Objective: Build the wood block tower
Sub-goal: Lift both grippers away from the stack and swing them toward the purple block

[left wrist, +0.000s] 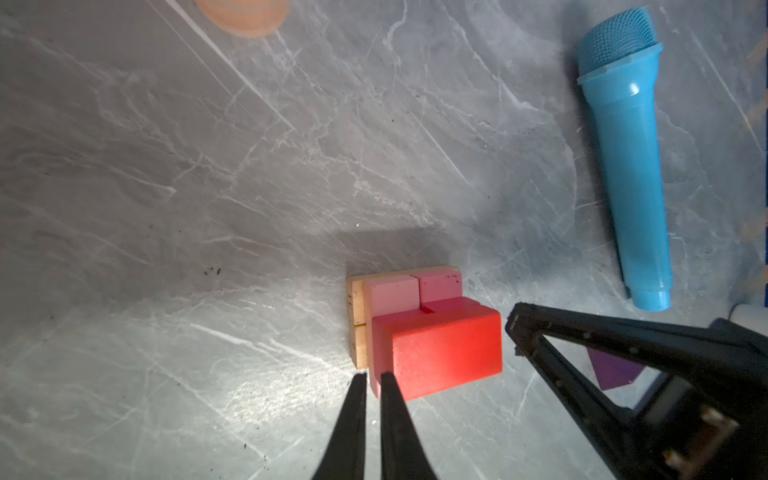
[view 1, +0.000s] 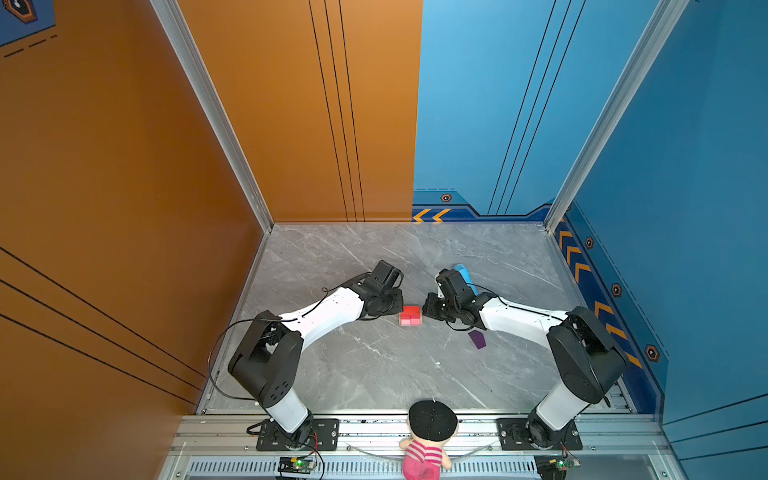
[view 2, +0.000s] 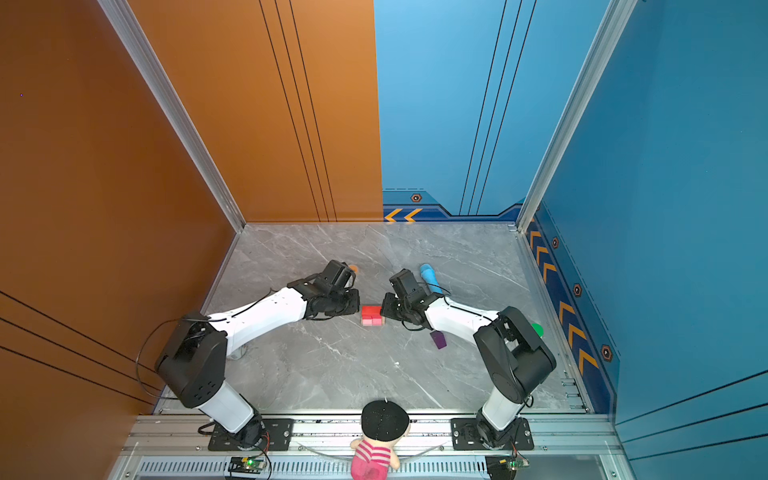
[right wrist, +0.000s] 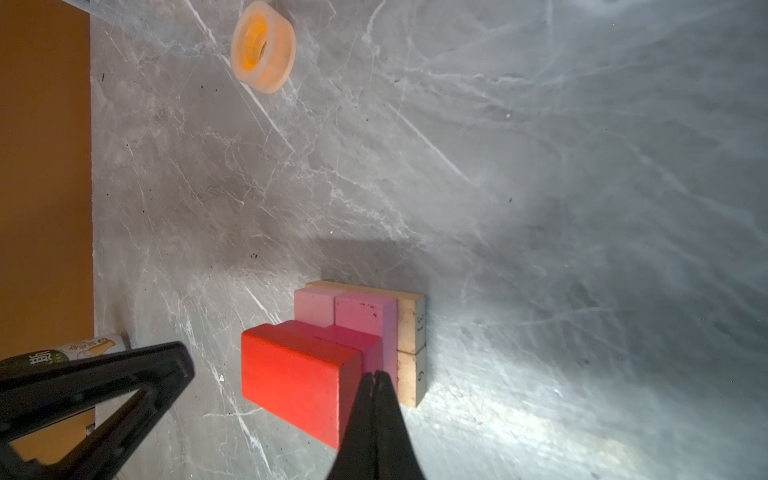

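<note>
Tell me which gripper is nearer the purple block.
Right. The right gripper stands between the stack and the purple block; the left gripper is beyond the stack.

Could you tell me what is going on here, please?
A small block tower is being built. The left gripper and right gripper, both closed or nearly so and empty, sit at opposite sides of it, with the red brick on top. The purple house-shaped piece lies apart on the table, not yet placed.
</note>
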`<act>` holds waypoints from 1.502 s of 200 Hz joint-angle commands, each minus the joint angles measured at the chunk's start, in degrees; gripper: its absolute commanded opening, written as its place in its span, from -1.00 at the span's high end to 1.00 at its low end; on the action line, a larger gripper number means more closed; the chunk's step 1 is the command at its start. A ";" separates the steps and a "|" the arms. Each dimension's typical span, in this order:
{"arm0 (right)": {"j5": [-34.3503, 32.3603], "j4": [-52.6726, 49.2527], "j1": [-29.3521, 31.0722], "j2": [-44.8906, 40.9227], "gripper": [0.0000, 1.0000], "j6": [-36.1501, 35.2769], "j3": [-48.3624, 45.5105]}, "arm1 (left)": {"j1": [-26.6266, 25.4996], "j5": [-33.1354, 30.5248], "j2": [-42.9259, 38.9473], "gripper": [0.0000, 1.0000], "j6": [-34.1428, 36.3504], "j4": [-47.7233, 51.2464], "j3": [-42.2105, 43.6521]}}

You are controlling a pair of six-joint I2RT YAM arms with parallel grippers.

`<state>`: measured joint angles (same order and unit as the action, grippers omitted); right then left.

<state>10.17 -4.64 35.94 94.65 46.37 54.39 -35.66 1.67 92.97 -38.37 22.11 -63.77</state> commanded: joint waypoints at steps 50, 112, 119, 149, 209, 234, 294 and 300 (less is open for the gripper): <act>-6.70 -8.19 -1.80 -13.36 0.92 -2.10 -4.22 | -0.89 -1.87 -8.64 0.76 4.50 2.28 1.21; -11.85 -15.50 -3.79 -30.24 0.72 -3.29 -11.32 | -5.89 -4.73 -13.77 0.62 7.39 3.70 -0.05; -12.12 -16.47 -3.95 -31.87 0.68 -3.40 -12.03 | -6.55 -4.88 -13.78 0.59 7.56 3.73 -0.28; -13.34 -22.53 -4.71 -38.08 0.52 -4.08 -14.49 | -9.52 -5.10 -12.97 0.49 8.30 4.00 -1.86; -15.01 -32.36 -6.02 -51.55 0.06 -3.59 -20.09 | -15.07 -5.11 -7.29 0.32 9.38 3.97 -5.61; -14.94 -33.58 -6.80 -53.84 -0.18 -3.15 -22.57 | -16.37 -4.58 -4.72 0.24 9.57 3.92 -7.16; -13.55 -31.74 -9.29 -50.58 -0.55 -3.89 -24.82 | -18.08 -3.79 -1.36 -0.03 9.67 3.91 -9.26; -13.16 -31.23 -9.47 -50.17 -0.57 -3.97 -24.99 | -18.20 -3.74 -1.13 -0.06 9.70 3.98 -9.45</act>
<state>-3.25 -36.01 27.31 43.38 43.27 30.37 -52.95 -2.50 90.89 -29.41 25.10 -71.11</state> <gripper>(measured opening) 0.769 0.512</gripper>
